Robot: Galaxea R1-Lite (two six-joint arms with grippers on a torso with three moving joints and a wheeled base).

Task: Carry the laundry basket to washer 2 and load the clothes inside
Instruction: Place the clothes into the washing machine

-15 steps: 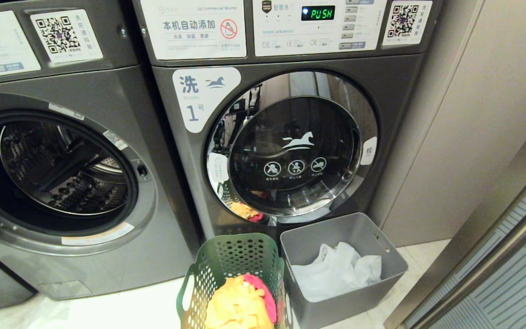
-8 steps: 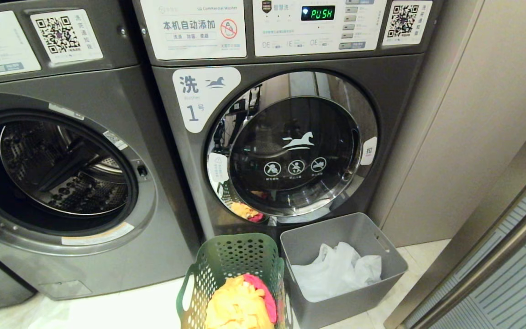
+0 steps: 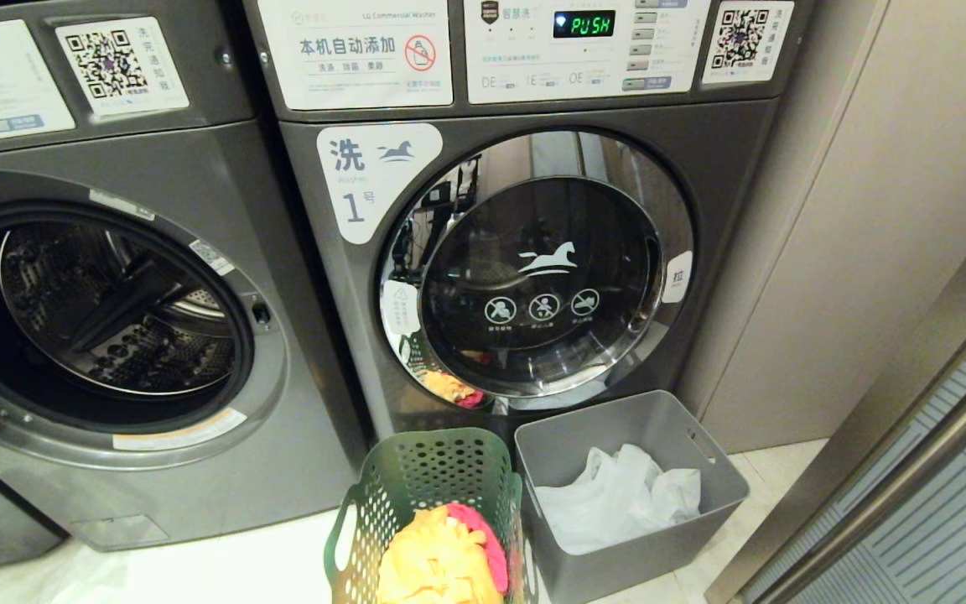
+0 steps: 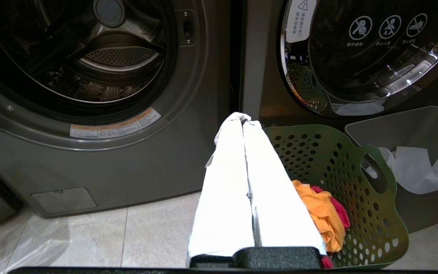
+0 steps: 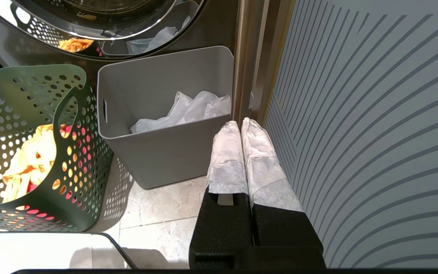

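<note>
The dark green laundry basket (image 3: 416,474) stands on the floor in front of the washer labelled 1 (image 3: 349,180), whose door is closed. The clothes (image 3: 437,562) lie in it, yellow over pink-red. The machine on the left (image 3: 156,159) has its drum open; its number label is out of view, so I cannot tell whether it is washer 2. My left gripper (image 4: 242,116) hangs shut and empty beside the basket (image 4: 337,160), near the clothes (image 4: 319,217). My right gripper (image 5: 240,123) is shut and empty, beside the grey bin and apart from the basket (image 5: 32,87).
A grey solid-walled bin (image 3: 722,482) holding white bag-like material (image 3: 617,495) stands right of the basket. A striped glass door with a metal frame (image 3: 911,470) closes in the right side. Pale tiled floor (image 4: 89,236) lies before the left machine.
</note>
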